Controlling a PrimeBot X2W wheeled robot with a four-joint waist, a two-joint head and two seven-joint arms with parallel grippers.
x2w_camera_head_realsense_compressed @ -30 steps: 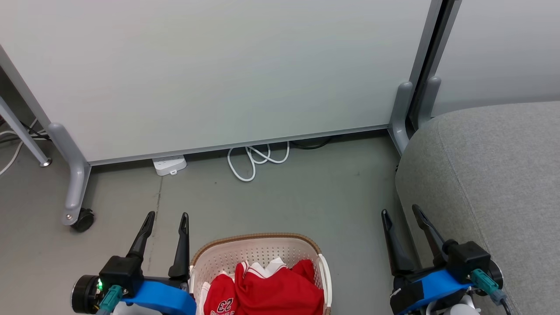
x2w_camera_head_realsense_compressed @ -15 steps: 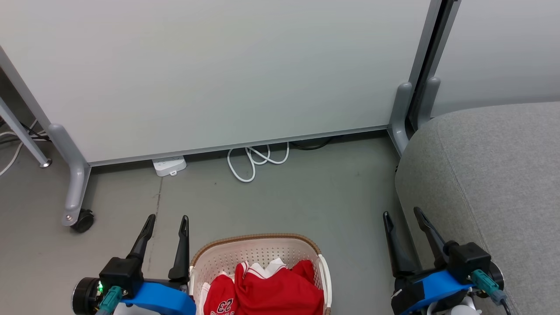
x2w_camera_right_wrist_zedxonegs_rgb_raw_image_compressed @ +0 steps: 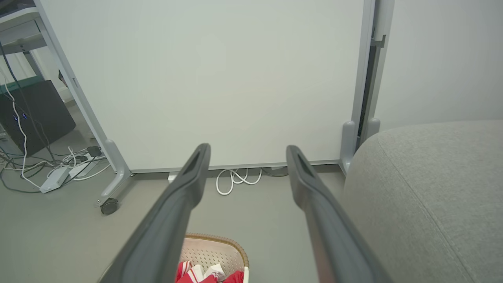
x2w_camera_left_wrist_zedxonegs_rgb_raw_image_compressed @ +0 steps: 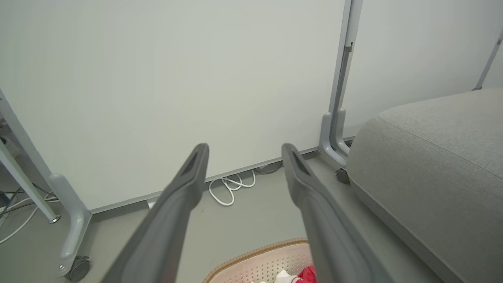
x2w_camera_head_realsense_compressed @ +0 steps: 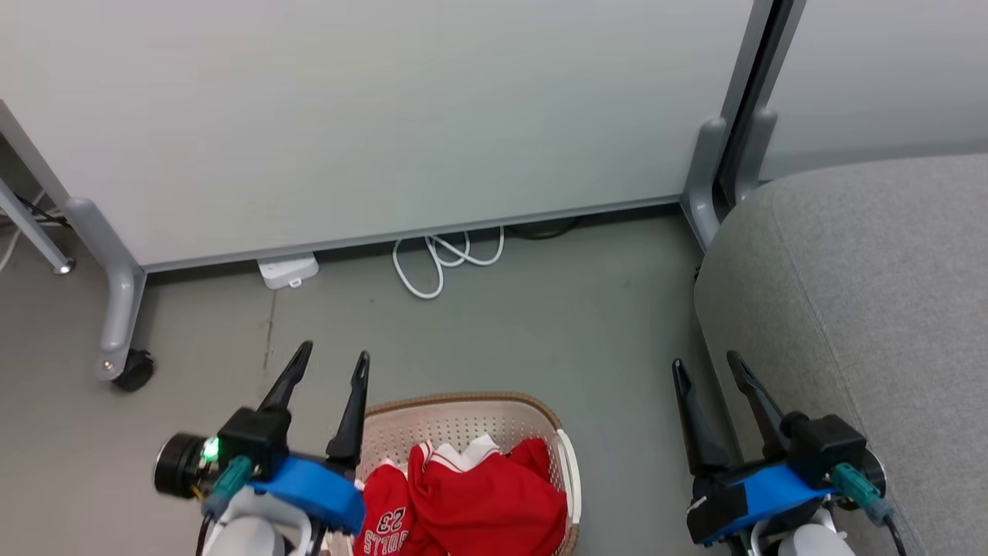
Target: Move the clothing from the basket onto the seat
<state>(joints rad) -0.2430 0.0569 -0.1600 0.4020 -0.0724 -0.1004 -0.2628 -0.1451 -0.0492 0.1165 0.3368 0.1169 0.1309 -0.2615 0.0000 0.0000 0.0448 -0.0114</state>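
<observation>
Red clothing (x2w_camera_head_realsense_compressed: 471, 502) with white trim and "23" lettering lies bunched in the cream basket (x2w_camera_head_realsense_compressed: 463, 421), which stands on the floor at the bottom middle of the head view. My left gripper (x2w_camera_head_realsense_compressed: 334, 357) hangs open just left of the basket, one finger over its left rim. My right gripper (x2w_camera_head_realsense_compressed: 706, 364) is open to the basket's right, beside the left edge of the grey seat (x2w_camera_head_realsense_compressed: 864, 293). The left wrist view looks past the open left gripper (x2w_camera_left_wrist_zedxonegs_rgb_raw_image_compressed: 244, 148) at the basket rim (x2w_camera_left_wrist_zedxonegs_rgb_raw_image_compressed: 255, 251) and seat (x2w_camera_left_wrist_zedxonegs_rgb_raw_image_compressed: 428, 157). The right wrist view has the right gripper (x2w_camera_right_wrist_zedxonegs_rgb_raw_image_compressed: 247, 148), basket (x2w_camera_right_wrist_zedxonegs_rgb_raw_image_compressed: 212, 247), clothing (x2w_camera_right_wrist_zedxonegs_rgb_raw_image_compressed: 204, 275) and seat (x2w_camera_right_wrist_zedxonegs_rgb_raw_image_compressed: 428, 188).
A white partition panel (x2w_camera_head_realsense_compressed: 370, 116) on grey castor feet (x2w_camera_head_realsense_compressed: 127, 367) stands behind the basket. A coiled white cable (x2w_camera_head_realsense_compressed: 444, 259) and a power strip (x2w_camera_head_realsense_compressed: 287, 270) lie at its base. More cables and a dark box (x2w_camera_right_wrist_zedxonegs_rgb_raw_image_compressed: 35, 114) sit at far left.
My left gripper has moved to the right, toward the basket's left rim. The head camera has tilted down slightly. The right gripper has kept its place.
</observation>
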